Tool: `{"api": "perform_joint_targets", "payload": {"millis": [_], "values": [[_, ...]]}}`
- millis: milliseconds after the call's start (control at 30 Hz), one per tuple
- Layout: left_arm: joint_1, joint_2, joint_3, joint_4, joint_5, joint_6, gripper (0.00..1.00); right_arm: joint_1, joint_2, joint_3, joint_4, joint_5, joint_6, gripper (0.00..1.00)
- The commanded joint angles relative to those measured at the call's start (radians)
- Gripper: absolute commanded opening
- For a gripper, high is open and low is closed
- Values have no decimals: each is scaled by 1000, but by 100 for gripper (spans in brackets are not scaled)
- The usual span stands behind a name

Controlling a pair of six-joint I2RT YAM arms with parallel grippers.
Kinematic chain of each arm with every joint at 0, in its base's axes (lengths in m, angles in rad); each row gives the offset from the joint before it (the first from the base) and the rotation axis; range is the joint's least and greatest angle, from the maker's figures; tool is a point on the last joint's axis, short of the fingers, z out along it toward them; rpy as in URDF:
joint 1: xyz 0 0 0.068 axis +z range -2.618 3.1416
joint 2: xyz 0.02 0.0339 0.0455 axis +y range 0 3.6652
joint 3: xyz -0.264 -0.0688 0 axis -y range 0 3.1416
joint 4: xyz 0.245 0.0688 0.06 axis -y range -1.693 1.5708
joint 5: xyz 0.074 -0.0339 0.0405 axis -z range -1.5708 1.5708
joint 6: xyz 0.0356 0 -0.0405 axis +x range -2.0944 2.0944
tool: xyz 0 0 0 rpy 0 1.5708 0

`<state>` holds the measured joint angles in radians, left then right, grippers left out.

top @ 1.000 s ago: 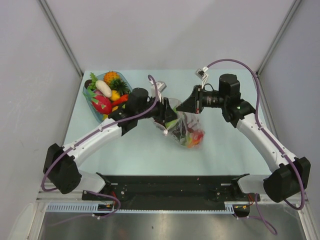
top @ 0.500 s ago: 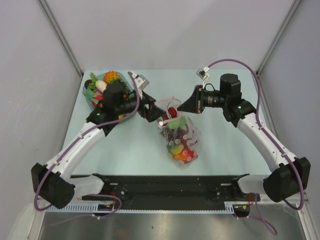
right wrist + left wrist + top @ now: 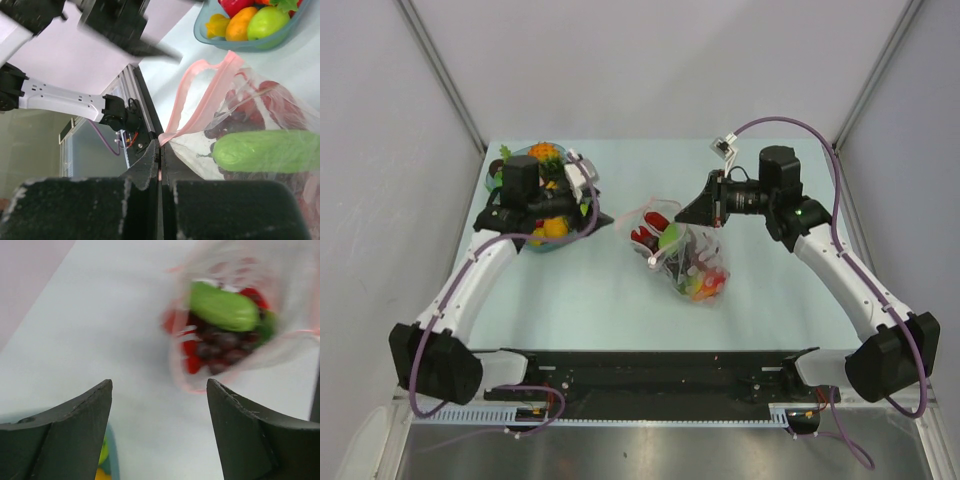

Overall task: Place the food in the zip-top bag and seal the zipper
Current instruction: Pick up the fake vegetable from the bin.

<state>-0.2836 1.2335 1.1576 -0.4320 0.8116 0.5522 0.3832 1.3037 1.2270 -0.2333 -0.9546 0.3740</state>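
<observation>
The clear zip-top bag (image 3: 688, 262) hangs at mid-table with its mouth gaping, several food pieces inside, among them a green one (image 3: 222, 307) and dark grapes (image 3: 220, 340). My right gripper (image 3: 682, 215) is shut on the pink zipper (image 3: 197, 95) at the bag's corner, holding it up. More food (image 3: 542, 168) lies in the blue-green tray (image 3: 506, 213) at the far left. My left gripper (image 3: 603, 218) is open and empty by the tray's right edge, facing the bag from a short distance. In the left wrist view its gripper (image 3: 159, 390) has only table between the fingers.
The tray's rim (image 3: 109, 460) shows just below my left fingers. The tray (image 3: 250, 46) with orange and green pieces lies beyond the bag in the right wrist view. A black rail (image 3: 660, 362) runs along the table's near edge.
My left gripper pulled out of the bag's mouth, opened, and swung left to the tray. The bag swayed and settled under my right gripper, which stayed put.
</observation>
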Motion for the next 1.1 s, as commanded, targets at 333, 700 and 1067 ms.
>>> {"api": "perform_joint_targets", "payload": {"millis": [333,700,1067], "values": [[446,466,368,161,-543,-588,79,-12,-18,54,0,33,-44,0],[459,862,775,-64,-795,-874,83,-27,-6,66,-37,66,-44,0],[459,942,768,-74,-798,-942,80,-41,11,84,-64,68,-57,0]]}}
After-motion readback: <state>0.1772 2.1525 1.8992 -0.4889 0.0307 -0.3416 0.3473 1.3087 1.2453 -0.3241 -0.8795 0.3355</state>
